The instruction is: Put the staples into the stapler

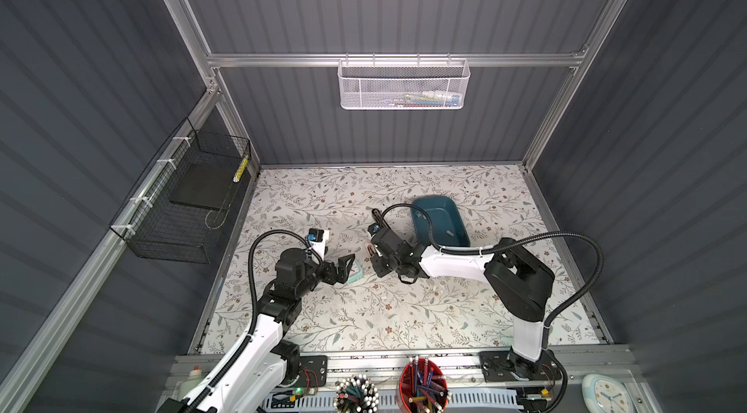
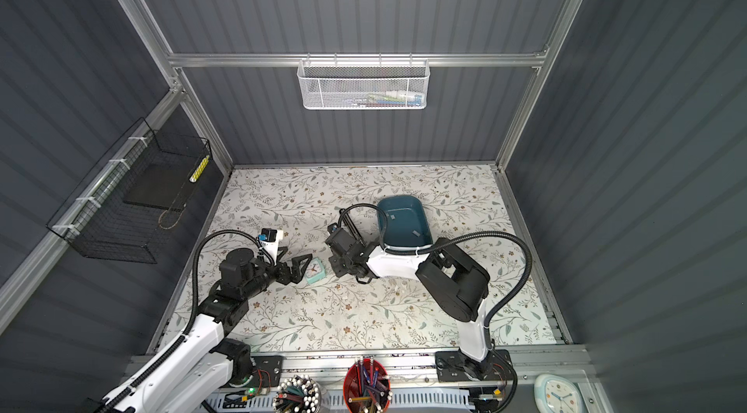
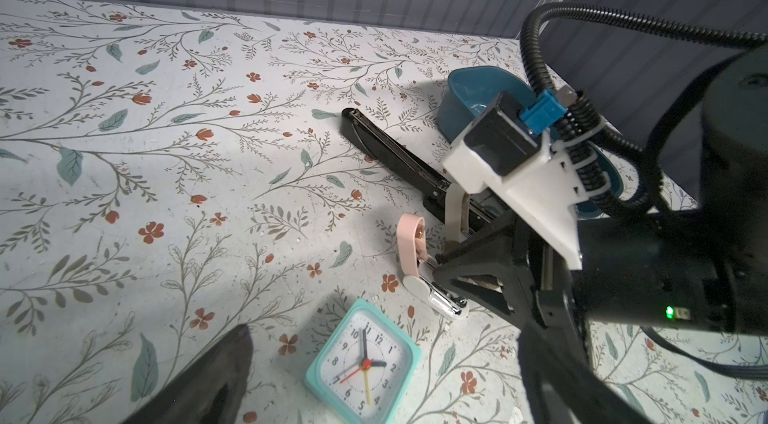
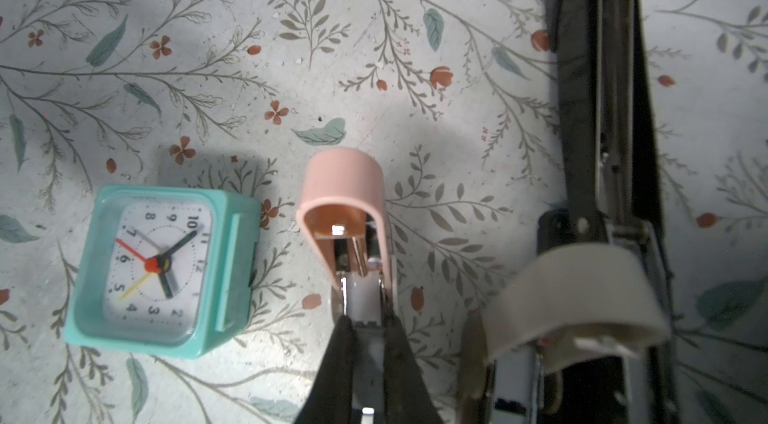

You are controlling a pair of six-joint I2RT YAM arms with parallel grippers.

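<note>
Staples (image 1: 449, 234) lie in the blue tray (image 1: 438, 217), apart from the pink stapler (image 4: 343, 177). I can see two little grey strips there in both top views. My right claw (image 4: 365, 320) is clenched on the metal rail of the pink stapler. It sits on the surface (image 4: 249, 69) beside a green clock (image 4: 158, 260), with its lid flipped up. My left claw (image 1: 348, 269) is spread wide and holds nothing, hanging just by the clock. I think the opening part is done. I cannot tell if a strip is already in the rail. If not, I must fetch one, slide it in and shut the lid.
</note>
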